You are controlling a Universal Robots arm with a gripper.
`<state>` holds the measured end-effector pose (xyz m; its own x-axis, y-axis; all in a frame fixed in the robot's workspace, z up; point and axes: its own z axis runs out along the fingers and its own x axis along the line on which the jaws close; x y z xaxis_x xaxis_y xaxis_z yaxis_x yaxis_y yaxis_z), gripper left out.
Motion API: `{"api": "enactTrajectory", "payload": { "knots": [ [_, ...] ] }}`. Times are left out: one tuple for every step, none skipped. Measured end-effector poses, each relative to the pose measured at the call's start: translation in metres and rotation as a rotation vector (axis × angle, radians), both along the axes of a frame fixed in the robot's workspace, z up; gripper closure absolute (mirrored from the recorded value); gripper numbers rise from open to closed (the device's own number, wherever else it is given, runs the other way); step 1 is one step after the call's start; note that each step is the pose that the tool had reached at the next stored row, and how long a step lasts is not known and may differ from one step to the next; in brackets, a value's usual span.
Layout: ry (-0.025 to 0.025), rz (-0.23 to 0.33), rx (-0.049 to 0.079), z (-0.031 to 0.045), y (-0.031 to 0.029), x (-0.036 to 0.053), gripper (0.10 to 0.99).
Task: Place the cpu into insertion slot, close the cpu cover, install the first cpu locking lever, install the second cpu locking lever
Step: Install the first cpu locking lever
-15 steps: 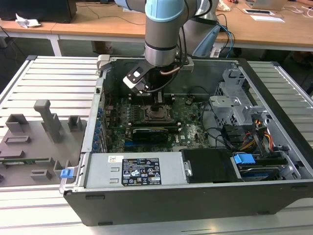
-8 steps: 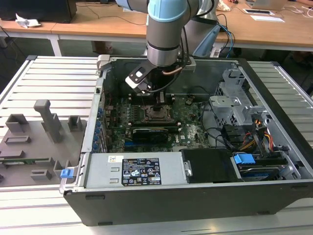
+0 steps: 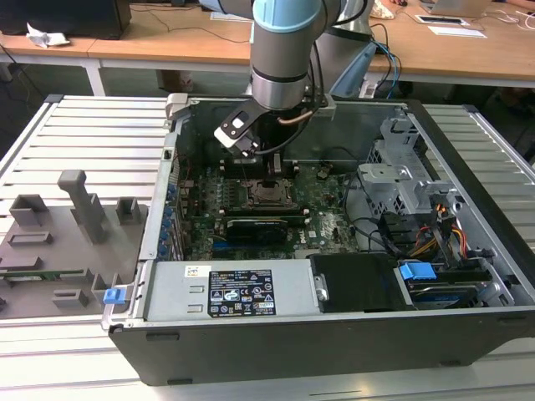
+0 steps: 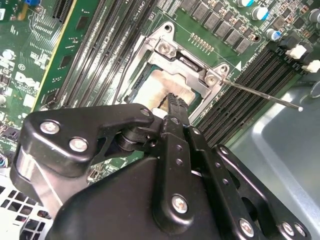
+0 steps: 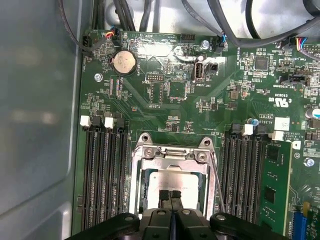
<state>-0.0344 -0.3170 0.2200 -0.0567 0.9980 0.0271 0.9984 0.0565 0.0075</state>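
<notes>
- Plainly, exterior view: the gripper (image 3: 269,175) hangs at twelve o'clock of the insertion slot (image 3: 269,196).
- Second wrist view: fingertips closed on nothing, by the cpu (image 4: 155,87) seated under the cpu cover (image 4: 170,50).
- First wrist view: cpu likely light, stiff, fragile; hold its edges.

Even bright light, soft shadows, glare on cpu (image 5: 175,181)

Reaching into the open computer case (image 3: 251,344) with the gripper (image 3: 274,171), parked right over the insertion slot (image 3: 269,197) on the green motherboard (image 3: 328,219), well clear of the grey tray (image 3: 42,259) outside.
</notes>
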Motion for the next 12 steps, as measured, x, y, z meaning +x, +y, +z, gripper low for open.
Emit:
{"api": "enactTrajectory", "payload": {
  "knots": [
    [0.0001,0.0,0.0,0.0008,-0.0001,0.0,0.98],
    [0.0001,0.0,0.0,0.0015,0.0,0.0,0.98],
    [0.0001,0.0,0.0,0.0025,0.0,0.0,0.98],
    [-0.0001,0.0,0.0,0.0026,0.0,0.0,0.98],
    [-0.0001,0.0,0.0,0.0027,0.0,0.0,0.98],
    [0.0,0.0,0.0,0.003,0.0,0.0,0.98],
    [0.0001,0.0,0.0,0.0032,0.0,0.0,0.98],
    [0.0001,0.0,0.0,0.0037,-0.0001,0.0,0.98],
    [0.0002,0.0,-0.001,0.0041,-0.0001,-0.0001,0.98],
    [0.0001,0.0,0.0,0.0044,-0.0001,0.0,0.98],
    [0.0001,0.0,0.0,0.005,-0.0001,0.0,0.98],
    [0.0001,0.0,0.0,0.0055,0.0,0.0,0.98]
  ]
}}
